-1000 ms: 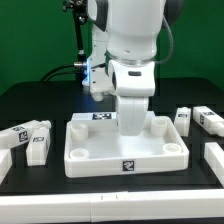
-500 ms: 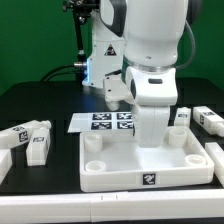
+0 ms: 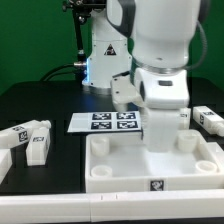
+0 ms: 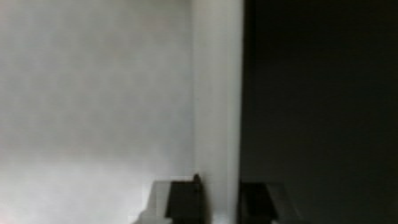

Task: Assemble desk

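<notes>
White desk top (image 3: 125,178) was at the front of the black table (image 3: 40,100), just before the marker board (image 3: 105,122). The gripper (image 3: 160,148) was clamped on its far rim, fingers (image 4: 178,200) pressing either side. Loose legs (image 3: 30,140) lay at the exterior view's left.

desk top (image 3: 130,183): one — wide, white, rimmed
round sockets (image 3: 99,170) in its corners: four in sight
tag (image 3: 155,184) on its front rim: one
loose legs: four seen — two at the exterior view's left (image 3: 28,131) (image 3: 38,148), two at the exterior view's right (image 3: 208,118)
white piece (image 3: 4,163) at the exterior view's left edge: one, kind unclear
marker board (image 3: 108,122): one, four printed markers
gripper (image 3: 161,140): one
fingers (image 4: 178,200) in the wrist view: two
</notes>
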{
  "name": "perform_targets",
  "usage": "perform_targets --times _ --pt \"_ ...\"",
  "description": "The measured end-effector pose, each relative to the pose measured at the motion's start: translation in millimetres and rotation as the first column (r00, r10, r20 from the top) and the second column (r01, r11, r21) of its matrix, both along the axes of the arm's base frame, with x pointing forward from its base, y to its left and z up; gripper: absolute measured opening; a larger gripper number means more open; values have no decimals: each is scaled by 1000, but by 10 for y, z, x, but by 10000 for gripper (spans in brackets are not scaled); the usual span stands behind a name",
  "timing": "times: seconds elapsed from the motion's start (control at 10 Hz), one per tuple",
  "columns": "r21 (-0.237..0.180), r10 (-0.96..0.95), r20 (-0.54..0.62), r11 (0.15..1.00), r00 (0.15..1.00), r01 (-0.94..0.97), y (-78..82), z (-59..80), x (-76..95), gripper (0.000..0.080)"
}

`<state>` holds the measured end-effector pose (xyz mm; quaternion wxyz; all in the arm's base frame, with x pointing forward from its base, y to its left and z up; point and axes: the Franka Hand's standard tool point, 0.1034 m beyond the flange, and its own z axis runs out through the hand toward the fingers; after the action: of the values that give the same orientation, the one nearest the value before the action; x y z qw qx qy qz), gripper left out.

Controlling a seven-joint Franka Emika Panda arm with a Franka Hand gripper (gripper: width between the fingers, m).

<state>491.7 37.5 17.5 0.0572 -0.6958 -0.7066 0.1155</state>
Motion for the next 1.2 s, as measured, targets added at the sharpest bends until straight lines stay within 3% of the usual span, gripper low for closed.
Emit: perform_targets --times 0.4,0.8,0.9,1.0,1.1,1.2 --pt "16 -2 31 1000 1000 1 29 -23 264 71" --pt "6 -26 19 1000 999 26 58 -28 271 71" --pt "6 -26 19 1000 999 26 58 -29 271 251" --pt "6 -26 19 1000 999 26 58 -29 271 251" --pt "-1 -40 26 999 999 40 60 -5 280 388" --pt "-22 -62 49 998 997 63 60 133 281 388"
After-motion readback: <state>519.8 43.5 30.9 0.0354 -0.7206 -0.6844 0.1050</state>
